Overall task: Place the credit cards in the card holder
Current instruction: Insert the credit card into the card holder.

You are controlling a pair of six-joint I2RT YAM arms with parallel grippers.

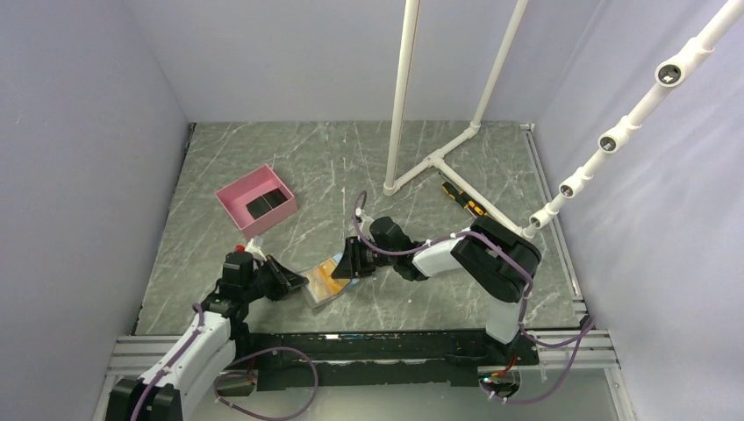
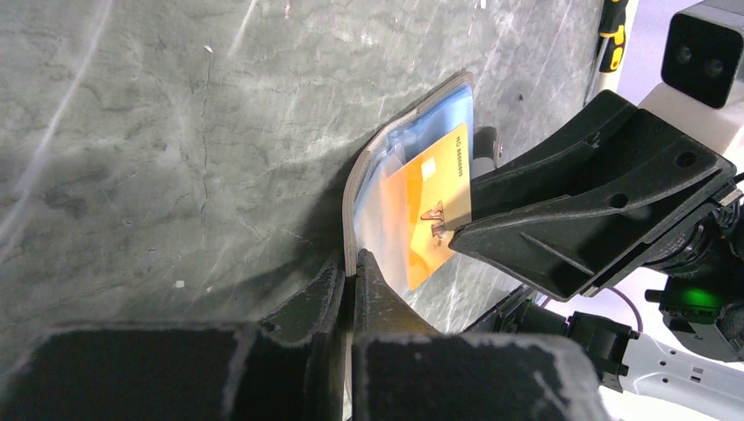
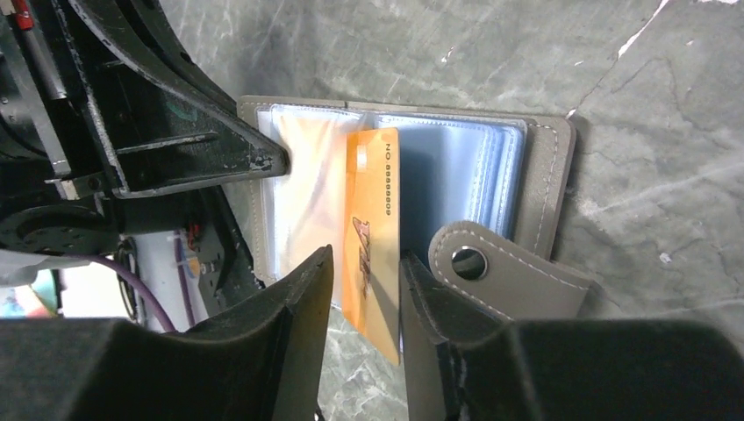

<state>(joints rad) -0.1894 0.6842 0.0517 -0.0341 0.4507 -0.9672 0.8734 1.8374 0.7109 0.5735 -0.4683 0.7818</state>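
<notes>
The grey card holder lies open near the front middle of the table, its light blue lining showing. My left gripper is shut on the holder's grey edge. An orange credit card stands partly inside a clear sleeve, its lower end sticking out. My right gripper is open around that lower end. There is a gap on the card's left side, and the right finger is close against it. A black credit card lies in the pink box.
The holder's snap strap rests beside my right finger. A yellow-and-black screwdriver lies at the back right, by the white pipe frame. The two arms meet closely over the holder.
</notes>
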